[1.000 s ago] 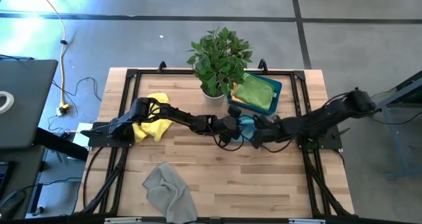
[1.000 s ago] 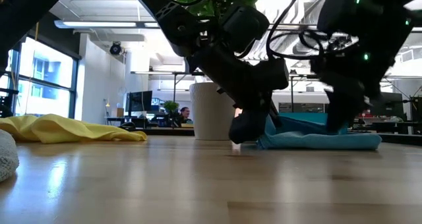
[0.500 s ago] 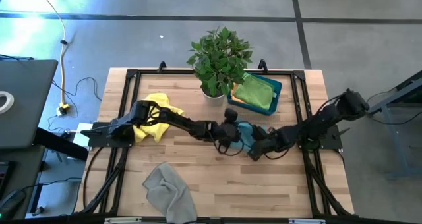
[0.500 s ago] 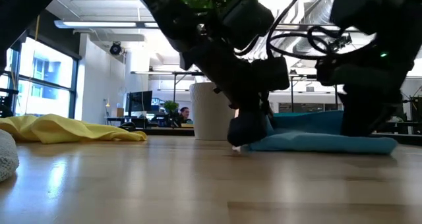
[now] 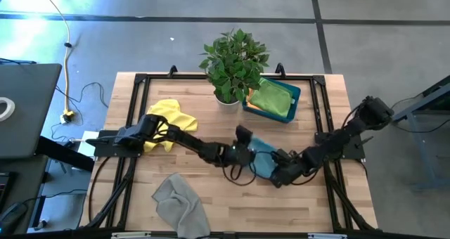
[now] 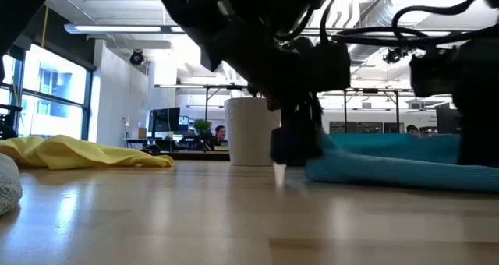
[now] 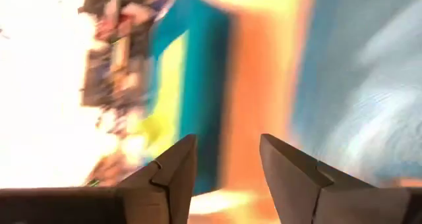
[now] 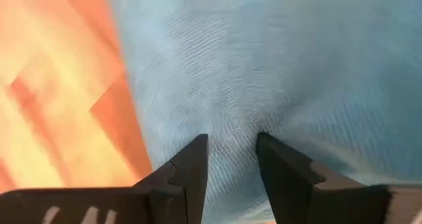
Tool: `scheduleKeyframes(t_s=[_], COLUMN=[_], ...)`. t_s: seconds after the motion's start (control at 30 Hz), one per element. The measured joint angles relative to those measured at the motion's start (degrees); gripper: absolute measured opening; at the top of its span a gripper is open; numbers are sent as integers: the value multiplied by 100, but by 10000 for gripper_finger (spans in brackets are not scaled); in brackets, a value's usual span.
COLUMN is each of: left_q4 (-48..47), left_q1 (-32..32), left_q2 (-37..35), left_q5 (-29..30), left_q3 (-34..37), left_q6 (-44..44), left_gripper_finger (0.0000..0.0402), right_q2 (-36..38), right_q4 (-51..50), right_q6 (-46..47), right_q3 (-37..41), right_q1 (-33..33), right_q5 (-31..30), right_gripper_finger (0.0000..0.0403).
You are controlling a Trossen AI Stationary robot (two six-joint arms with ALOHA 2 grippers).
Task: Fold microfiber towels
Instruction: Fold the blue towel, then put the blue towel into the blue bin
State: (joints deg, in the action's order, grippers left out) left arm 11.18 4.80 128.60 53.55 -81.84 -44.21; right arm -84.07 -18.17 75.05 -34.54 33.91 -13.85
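The light blue microfiber towel (image 5: pixel 261 157) lies on the tabletop (image 5: pixel 218 204) between the two grippers, already doubled into a low, flat pad. It looks thin, soft and limp, with a fine ribbed nap that should hold well in the fingers. It will sag and drag rather than keep a shape, so an edge or corner is the place to pinch it, low against the wood.

The right gripper (image 8: pixel 231 159) sits on the towel's near edge, its fingers a narrow gap apart with cloth bunched between them; I judge it to be pinching a ridge of the fabric. The left gripper (image 7: pixel 227 161) is at the towel's opposite edge, fingers parted and nothing between them.

Farther off, beyond the left gripper, lie the yellow towel (image 5: pixel 166 119) and the grey towel (image 5: pixel 181 204), both crumpled. Behind the grippers, a green towel (image 5: pixel 272 98) rests in the teal bin (image 5: pixel 296 96) beside the potted plant (image 5: pixel 232 60).
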Motion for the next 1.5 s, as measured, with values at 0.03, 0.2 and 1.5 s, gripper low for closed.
scheduleKeyframes(t_s=[0.03,0.2,1.5], left_q4=[167,541,-1160], left_q1=[-20,-12,192], left_q2=[0,-2,-69], left_q5=[225,541,-4635], left_q3=[0,0,-4], left_q6=[-220,-674,5224], left_gripper_finger=[161,159,158], right_q2=[0,0,278], right_q4=[23,91,-2493], right_q6=[34,145,2284], right_q3=[0,-2,-1217], right_q1=[55,309,1252], right_q5=[34,97,-783], right_gripper_finger=[125,125,126])
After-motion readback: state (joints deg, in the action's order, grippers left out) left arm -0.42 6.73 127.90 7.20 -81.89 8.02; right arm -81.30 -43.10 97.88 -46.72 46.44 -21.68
